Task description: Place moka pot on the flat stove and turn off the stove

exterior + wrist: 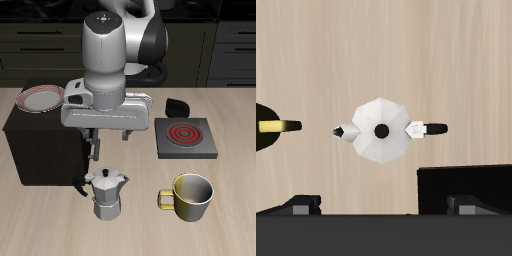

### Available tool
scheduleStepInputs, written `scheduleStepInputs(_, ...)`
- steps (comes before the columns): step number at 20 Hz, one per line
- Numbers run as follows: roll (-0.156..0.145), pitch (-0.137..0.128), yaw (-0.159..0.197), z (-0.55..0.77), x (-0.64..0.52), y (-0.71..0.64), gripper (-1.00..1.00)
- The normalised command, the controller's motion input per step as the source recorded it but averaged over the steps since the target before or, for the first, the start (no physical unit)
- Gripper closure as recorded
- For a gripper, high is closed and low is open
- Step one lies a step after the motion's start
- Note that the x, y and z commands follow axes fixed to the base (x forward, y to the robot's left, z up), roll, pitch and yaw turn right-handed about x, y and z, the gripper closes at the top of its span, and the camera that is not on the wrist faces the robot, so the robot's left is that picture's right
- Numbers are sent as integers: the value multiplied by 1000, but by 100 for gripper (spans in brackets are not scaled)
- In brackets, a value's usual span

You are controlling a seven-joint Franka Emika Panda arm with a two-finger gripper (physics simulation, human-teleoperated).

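Nearest the camera in the exterior view, the moka pot (pixel 107 193) is standing upright on the bare table (pixel 40 225) in the lower centre of the frame, its dark handle pointing toward the dark cabinet (pixel 40 145) behind it. Just beside the pot, at lower right of centre, a yellow-olive mug (pixel 190 195) is sitting upright and apart from it, handle turned toward the pot. The wrist view is looking straight down on the pot's faceted lid (pixel 381 131) and black knob, with the spout and the handle projecting to opposite sides; a rim of the mug (pixel 270 126) is showing at the frame's edge. Above the pot in the exterior view, the gripper (pixel 93 147) is hanging from the arm at the centre of the frame, clear of the pot and touching nothing; its fingers are partly merging with the cabinet's dark face there, but the wrist view is showing two finger tips (pixel 301 203) set wide apart with nothing between them, so the jaws are standing open. Farther back, at right of centre, the flat stove (pixel 184 136) is lying on the table with its red coil glowing and no vessel on it. A white and red plate (pixel 41 98) is resting on the cabinet top at the upper left.
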Motion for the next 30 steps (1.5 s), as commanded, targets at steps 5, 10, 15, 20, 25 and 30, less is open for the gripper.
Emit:
scheduleStepInputs(5, -17, 10, 10, -151, -28, -42, -100)
scheduleStepInputs(10, -12, 18, -11, -148, 16, -107, -100)
scheduleStepInputs(15, 9, 10, 16, -148, 5, 33, -100)
scheduleStepInputs(20, 3, -1, 8, -52, 39, 32, -100)
scheduleStepInputs(25, -7, -9, -8, -16, 11, 27, -100)
scheduleStepInputs(30, -13, 12, 10, -160, 93, -33, -100)
